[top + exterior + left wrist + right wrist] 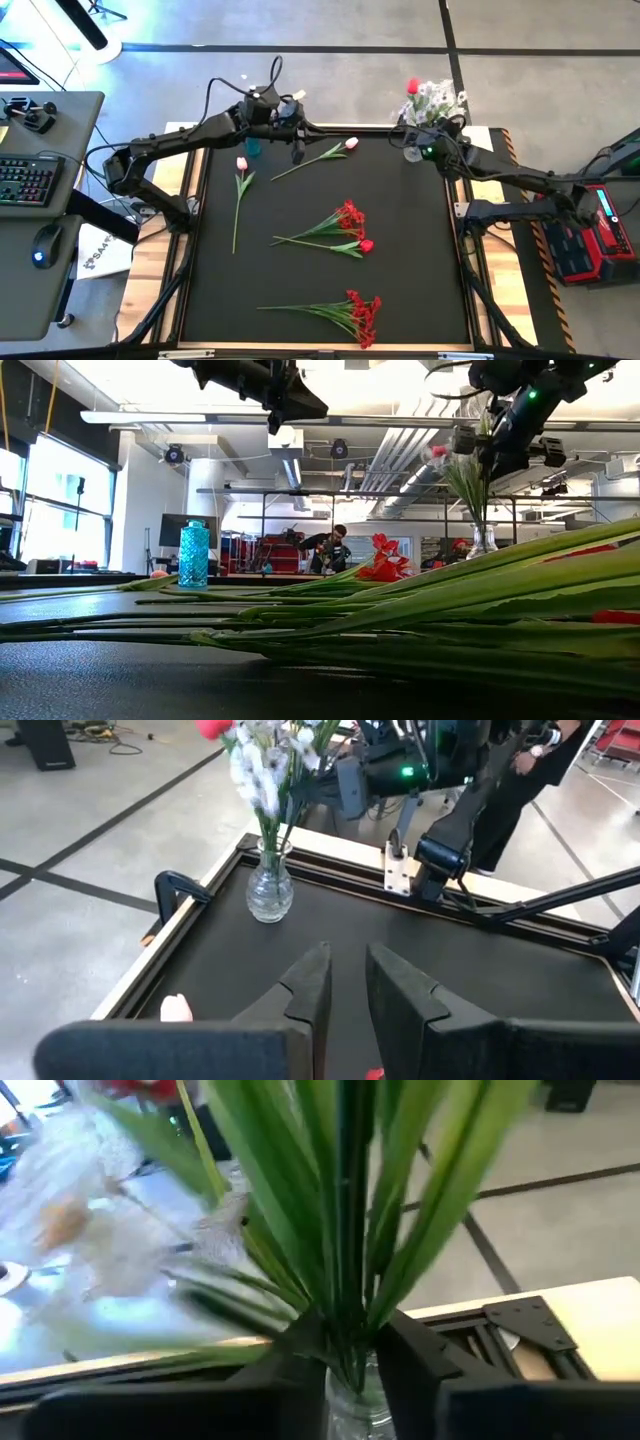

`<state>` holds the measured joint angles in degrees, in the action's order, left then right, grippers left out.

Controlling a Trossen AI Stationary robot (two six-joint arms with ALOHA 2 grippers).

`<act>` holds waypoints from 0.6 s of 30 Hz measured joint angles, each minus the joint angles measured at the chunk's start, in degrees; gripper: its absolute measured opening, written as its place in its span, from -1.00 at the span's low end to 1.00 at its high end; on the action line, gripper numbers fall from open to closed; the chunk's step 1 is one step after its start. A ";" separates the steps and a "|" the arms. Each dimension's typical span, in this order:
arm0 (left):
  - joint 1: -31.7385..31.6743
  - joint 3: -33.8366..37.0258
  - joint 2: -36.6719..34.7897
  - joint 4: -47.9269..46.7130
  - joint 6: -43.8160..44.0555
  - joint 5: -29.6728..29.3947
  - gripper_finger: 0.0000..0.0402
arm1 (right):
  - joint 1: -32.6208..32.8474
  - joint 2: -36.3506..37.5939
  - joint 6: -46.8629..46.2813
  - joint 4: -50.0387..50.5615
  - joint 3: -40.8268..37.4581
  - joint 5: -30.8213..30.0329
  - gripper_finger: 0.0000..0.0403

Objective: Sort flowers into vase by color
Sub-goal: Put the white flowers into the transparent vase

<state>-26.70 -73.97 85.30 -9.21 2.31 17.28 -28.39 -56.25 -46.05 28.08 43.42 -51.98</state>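
A clear glass vase (413, 154) stands at the mat's far right corner. It holds white sprays (255, 765) and a red bloom (413, 86). My right gripper (348, 1348) sits right above its neck, shut on green stems. My left gripper (347, 975) hovers over the far middle of the mat, open by a narrow gap and empty. A blue vase (252, 148) stands just left of it. Two pink tulips (241, 163) (350, 143) and red bunches (348, 215) (364, 314) lie flat on the mat. My right gripper pinches a cluster of green stems (345, 1295) between its two fingers, just above the clear vase's neck (350, 1405). The stems stand upright and fan out past the fingers, with their lower ends inside the vase. Which flower the stems belong to cannot be told.
The black mat (420, 260) has a raised wooden frame. The tulips lie at far left and far middle, and the red bunches lie at the middle and near edge. A clamp (175, 885) grips the frame near the clear vase. A person (328, 545) stands in the room behind.
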 joint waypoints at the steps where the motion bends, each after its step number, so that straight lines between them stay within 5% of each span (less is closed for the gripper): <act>1: 0.00 -0.01 0.00 -0.12 0.00 0.00 -0.73 | -0.30 0.00 0.03 0.15 0.15 0.93 -0.55; 10: 0.00 -0.01 0.00 -3.13 0.02 -0.22 -0.69 | -3.10 0.00 -0.68 6.47 6.08 10.68 -0.15; 18: -0.01 -0.01 0.24 -10.41 -2.93 -6.90 -0.69 | -3.09 0.04 -7.88 22.54 18.81 11.97 -0.09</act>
<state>-26.71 -73.97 85.54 -19.62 -0.62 10.37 -31.48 -56.21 -53.93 50.62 62.23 -40.00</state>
